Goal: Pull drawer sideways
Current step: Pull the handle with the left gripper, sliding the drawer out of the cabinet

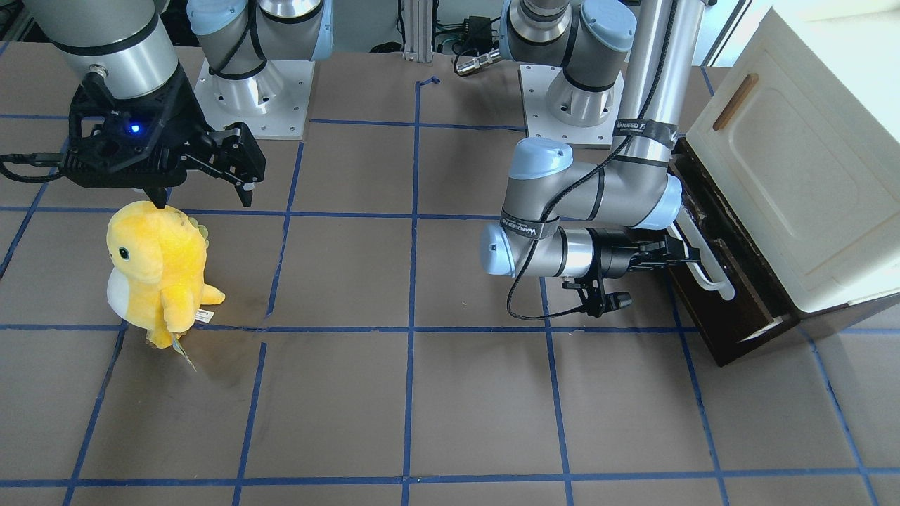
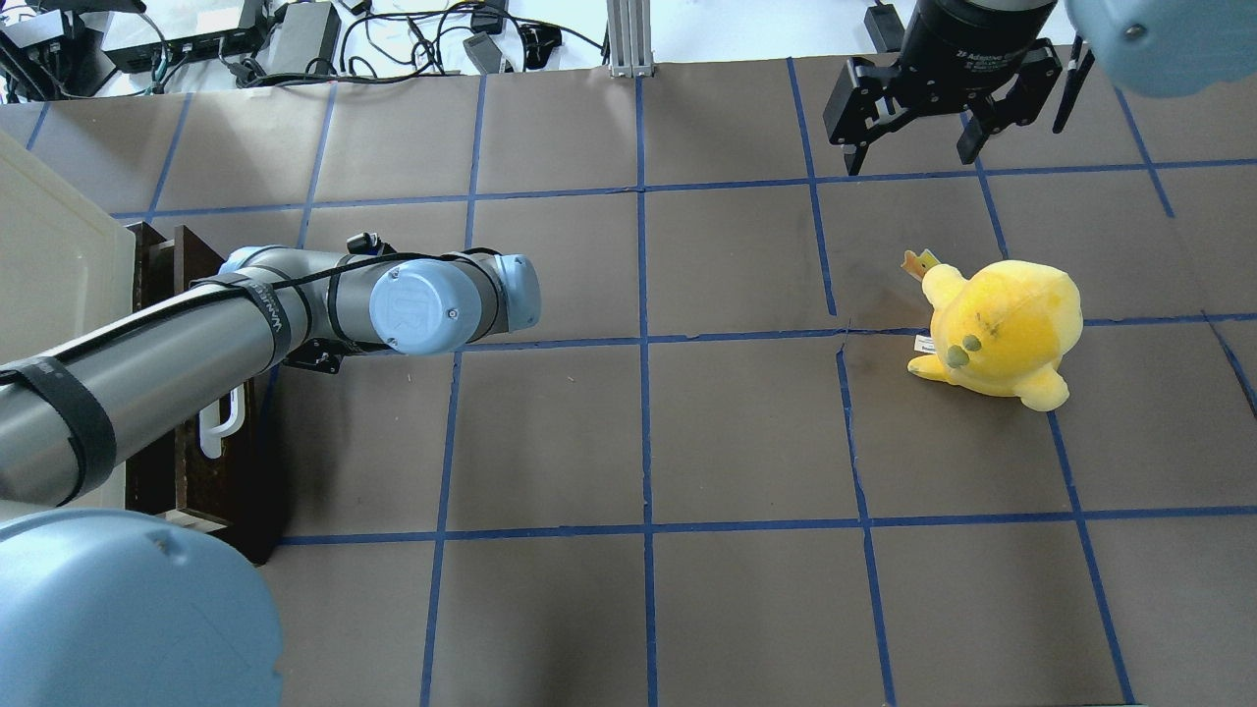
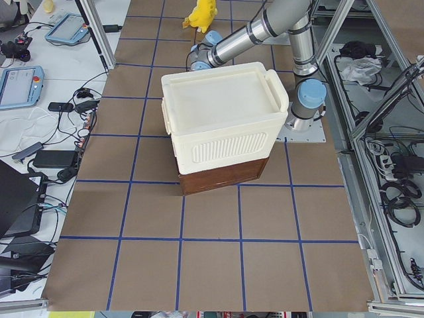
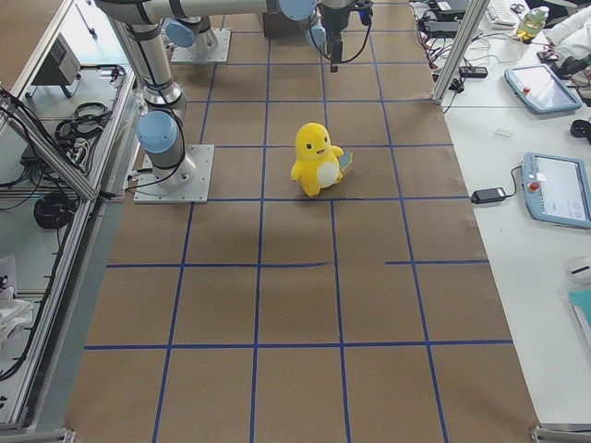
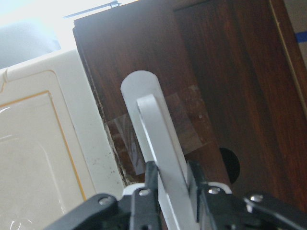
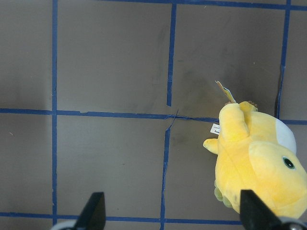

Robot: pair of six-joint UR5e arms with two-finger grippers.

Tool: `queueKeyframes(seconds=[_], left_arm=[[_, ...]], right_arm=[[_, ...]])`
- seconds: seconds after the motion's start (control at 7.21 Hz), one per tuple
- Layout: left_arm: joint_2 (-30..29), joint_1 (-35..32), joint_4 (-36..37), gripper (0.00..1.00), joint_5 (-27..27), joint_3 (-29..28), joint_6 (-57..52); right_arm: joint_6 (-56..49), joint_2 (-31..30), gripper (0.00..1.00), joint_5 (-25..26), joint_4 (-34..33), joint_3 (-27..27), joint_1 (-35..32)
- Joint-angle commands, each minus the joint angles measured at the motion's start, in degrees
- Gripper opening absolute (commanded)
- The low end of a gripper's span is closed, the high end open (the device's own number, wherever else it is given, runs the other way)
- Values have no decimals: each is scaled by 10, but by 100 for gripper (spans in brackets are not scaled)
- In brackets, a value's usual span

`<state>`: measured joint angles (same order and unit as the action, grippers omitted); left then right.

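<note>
The drawer (image 1: 731,313) has a dark brown wooden front and a long white bar handle (image 1: 709,266). It sits at the foot of the cream cabinet (image 1: 801,169) and stands out a little, with a strip of pale side showing. My left gripper (image 1: 685,251) is shut on the handle. In the left wrist view its fingers (image 5: 144,201) clamp the white bar (image 5: 158,143) against the brown front (image 5: 230,81). In the overhead view the left arm hides most of the handle (image 2: 221,424). My right gripper (image 1: 204,193) is open and empty, and hangs far from the drawer.
A yellow plush toy (image 1: 158,267) stands upright just below the right gripper; it also shows in the right wrist view (image 6: 259,163) and the overhead view (image 2: 1002,329). The cabinet has a small brown wooden handle (image 1: 735,102). Brown table with blue tape grid.
</note>
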<state>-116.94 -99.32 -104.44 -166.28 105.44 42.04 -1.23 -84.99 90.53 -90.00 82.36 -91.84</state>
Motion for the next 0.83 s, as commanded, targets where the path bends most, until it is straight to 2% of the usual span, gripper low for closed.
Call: queueKeyframes(seconds=[0.0, 0.69], left_arm=[[-1, -7, 0, 26, 0, -1, 0], [-3, -28, 0, 25, 0, -4, -1]], right_arm=[[0, 0, 100, 0, 0, 0, 0], [0, 0, 100, 0, 0, 0, 0]])
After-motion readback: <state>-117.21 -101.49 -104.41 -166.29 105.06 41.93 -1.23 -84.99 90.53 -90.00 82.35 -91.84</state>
